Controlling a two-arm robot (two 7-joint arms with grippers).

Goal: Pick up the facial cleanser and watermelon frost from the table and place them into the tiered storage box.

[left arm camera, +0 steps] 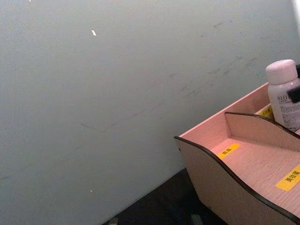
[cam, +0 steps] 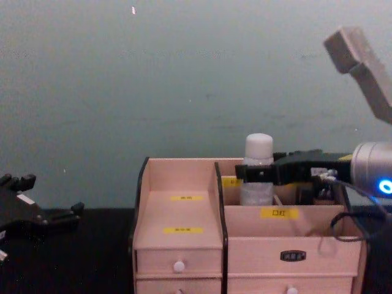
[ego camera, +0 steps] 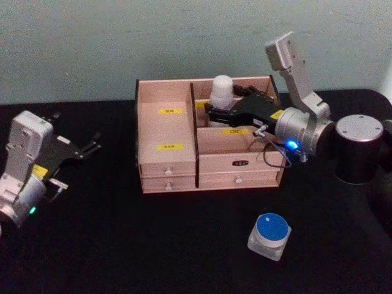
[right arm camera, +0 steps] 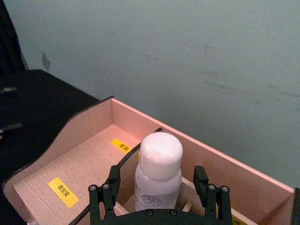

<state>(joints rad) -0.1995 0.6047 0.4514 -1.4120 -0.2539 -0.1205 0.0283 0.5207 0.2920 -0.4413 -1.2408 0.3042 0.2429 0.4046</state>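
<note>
**Head view: cleanser in the box's rear bay, right pincer flanking it**

The facial cleanser, a white bottle with a rounded white cap, stands upright in the rear compartment of the tiered storage box, just right of the dark centre divider. The right gripper reaches in over the box's right half. In the right wrist view its black fingers sit on either side of the bottle's shoulder, with a thin strip of wood showing between each finger and the bottle. The pincer is therefore fully open, flanking the bottle rather than pressing on it.

The watermelon frost, a small clear jar with a blue lid, rests on the black table in front of the box's right drawers, apart from them.

The left gripper lies low at the table's left side, well apart from the box, its fingers spread wide and holding nothing.
</note>
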